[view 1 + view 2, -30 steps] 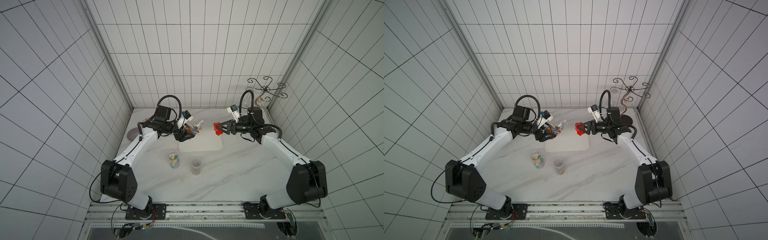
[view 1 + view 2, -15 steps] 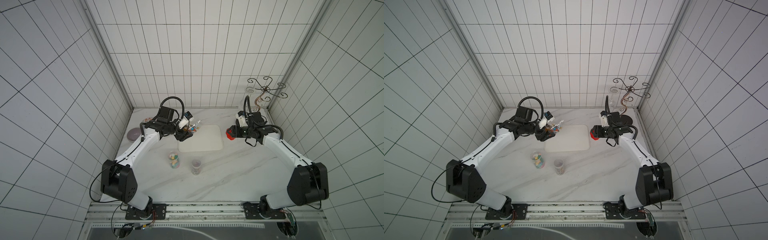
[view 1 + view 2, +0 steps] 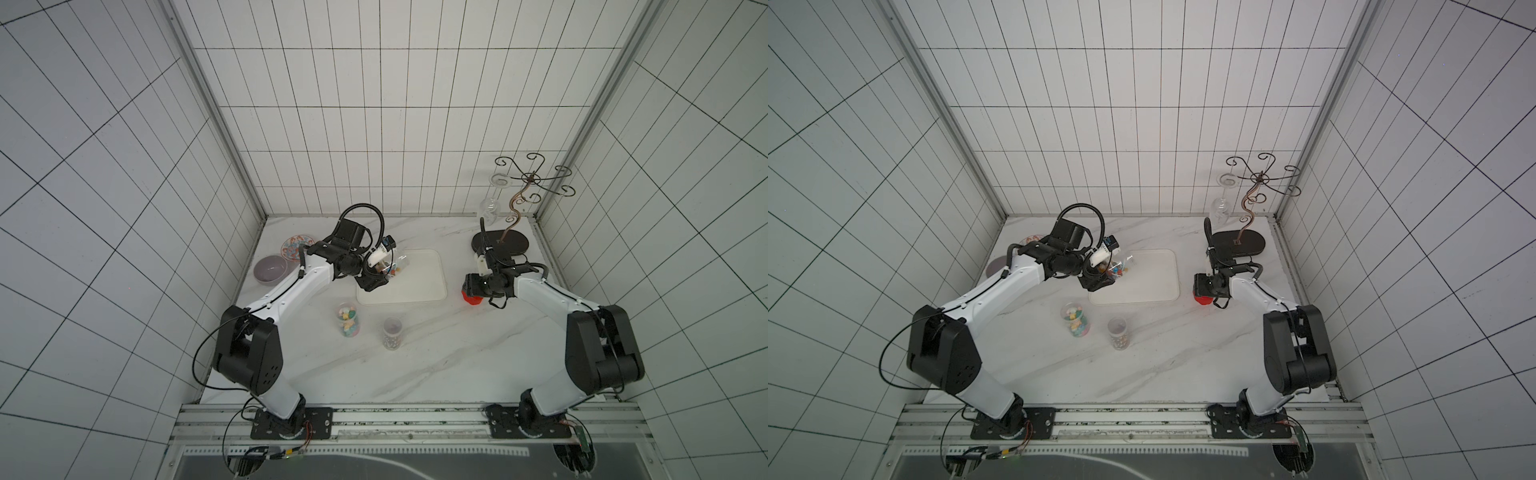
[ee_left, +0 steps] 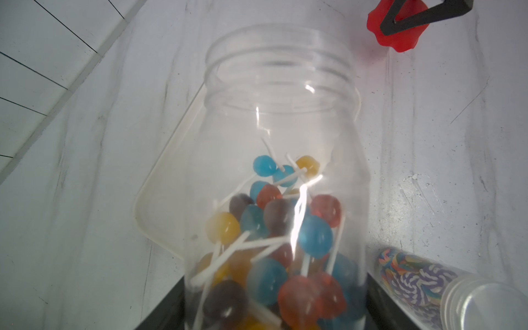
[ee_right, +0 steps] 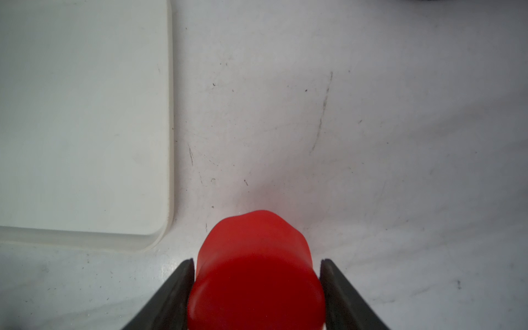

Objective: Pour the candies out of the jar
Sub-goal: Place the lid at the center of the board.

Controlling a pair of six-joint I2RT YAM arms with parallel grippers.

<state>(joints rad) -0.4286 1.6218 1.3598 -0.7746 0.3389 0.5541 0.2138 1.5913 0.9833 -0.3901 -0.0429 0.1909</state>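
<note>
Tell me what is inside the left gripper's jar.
The jar holds the candies: blue, red, yellow, purple balls on white sticks, piled toward its base. Neck empty; the deepest ones cannot be seen.

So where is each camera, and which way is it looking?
Top views: high overhead, looking down at the table; both arms show.
Left wrist: on the left arm, looking along the tilted jar of candies in the left gripper, fingers showing.
Right wrist: on the right arm, looking down at the red lid between the fingers of the right gripper.
Shared: both wrist views show the red lid and tray.
</note>
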